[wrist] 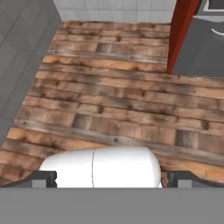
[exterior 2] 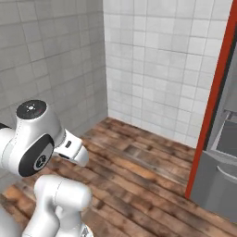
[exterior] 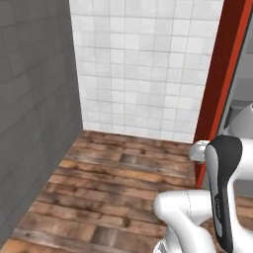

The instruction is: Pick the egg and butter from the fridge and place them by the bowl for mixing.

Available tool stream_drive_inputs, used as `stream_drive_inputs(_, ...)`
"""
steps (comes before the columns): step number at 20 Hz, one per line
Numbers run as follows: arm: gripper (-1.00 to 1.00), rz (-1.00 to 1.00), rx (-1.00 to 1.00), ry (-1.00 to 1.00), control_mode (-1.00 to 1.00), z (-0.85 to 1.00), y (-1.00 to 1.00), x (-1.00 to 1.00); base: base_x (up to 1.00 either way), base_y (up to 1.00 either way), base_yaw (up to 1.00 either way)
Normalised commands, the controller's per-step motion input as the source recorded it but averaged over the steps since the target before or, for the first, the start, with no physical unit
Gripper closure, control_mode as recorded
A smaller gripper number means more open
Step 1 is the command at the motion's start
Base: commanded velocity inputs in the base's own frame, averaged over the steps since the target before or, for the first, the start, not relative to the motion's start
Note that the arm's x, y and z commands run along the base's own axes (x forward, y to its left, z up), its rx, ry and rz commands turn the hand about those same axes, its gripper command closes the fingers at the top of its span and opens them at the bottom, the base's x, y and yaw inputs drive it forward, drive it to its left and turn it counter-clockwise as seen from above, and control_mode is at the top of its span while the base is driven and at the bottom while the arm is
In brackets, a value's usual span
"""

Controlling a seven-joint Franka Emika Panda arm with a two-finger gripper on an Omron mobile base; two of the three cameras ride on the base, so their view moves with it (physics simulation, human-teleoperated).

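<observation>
1. The gripper hangs with its jaws spread wide and nothing between them, its dark finger tips at the two lower corners of the hand view, looking down at bare floor.
2. The wooden plank floor takes up the middle of every view, bounded by a grey tiled wall on the left and a white tiled wall behind.
3. The fridge stands at the right edge, well apart from the gripper; its grey body and a drawer front with a pale handle show beside a red vertical panel, which may be the edge of its open door, though I cannot tell for sure.
4. The egg and butter cannot be made out, presumably on shelves further inside.
5. Judged ahead: the butter stick is soft and greasy, best pinched gently across its narrow sides at mid-length.
6. The egg is light, smooth and brittle, so close lightly across its widest middle.
</observation>
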Motion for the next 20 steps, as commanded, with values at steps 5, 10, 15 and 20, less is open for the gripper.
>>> stream_drive_inputs(5, -1.00, 0.00, 0.00, 0.00, 1.00, 0.00, 0.00, 0.00, 1.00, -0.82, -0.15)
stream_drive_inputs(10, -1.00, 0.00, 0.00, 0.00, 1.00, 0.00, 0.00, 0.00, 1.00, -1.00, -0.08)
stream_drive_inputs(15, -1.00, 0.00, 0.00, 0.00, 1.00, 0.00, 0.00, 0.00, 0.69, -1.00, -0.03)
stream_drive_inputs(20, -1.00, 0.00, 0.00, 0.00, 1.00, 0.00, 0.00, 0.00, 0.05, -0.89, -0.22)
